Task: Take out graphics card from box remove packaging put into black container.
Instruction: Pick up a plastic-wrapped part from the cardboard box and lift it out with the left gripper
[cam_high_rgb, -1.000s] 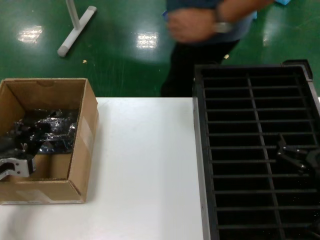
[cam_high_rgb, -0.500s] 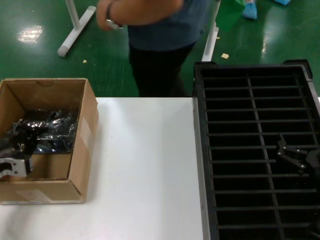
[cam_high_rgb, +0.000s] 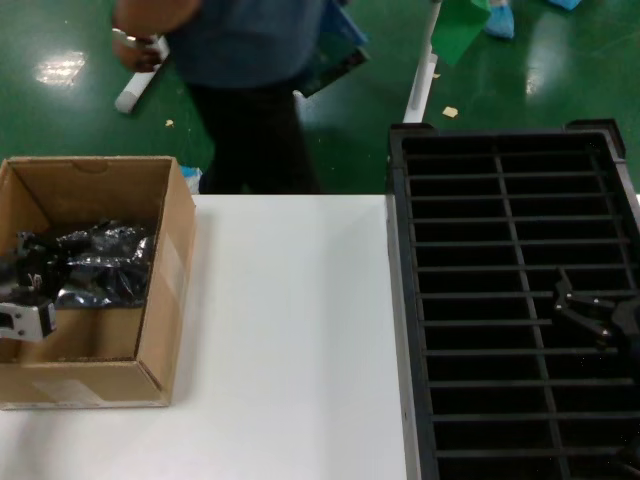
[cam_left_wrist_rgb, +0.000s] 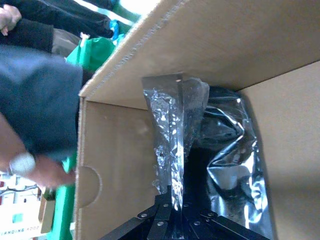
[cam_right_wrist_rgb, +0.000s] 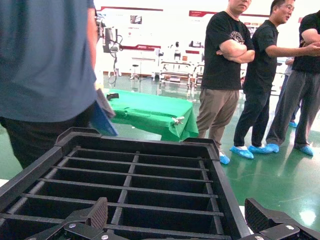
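Rising slightly inside the box (cam_high_rgb: 150, 300), the left gripper (cam_left_wrist_rgb: 172, 212) is pinching the packaging (cam_left_wrist_rgb: 220, 160) between closed fingers; the right gripper (cam_right_wrist_rgb: 175, 217) is hovering wide open, empty, over the black container (cam_high_rgb: 400, 330) beside the box.

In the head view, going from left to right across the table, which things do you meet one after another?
Left tool inside the box → packaging in the box → right wall of the box → bare white table → black container → right tool over the container.
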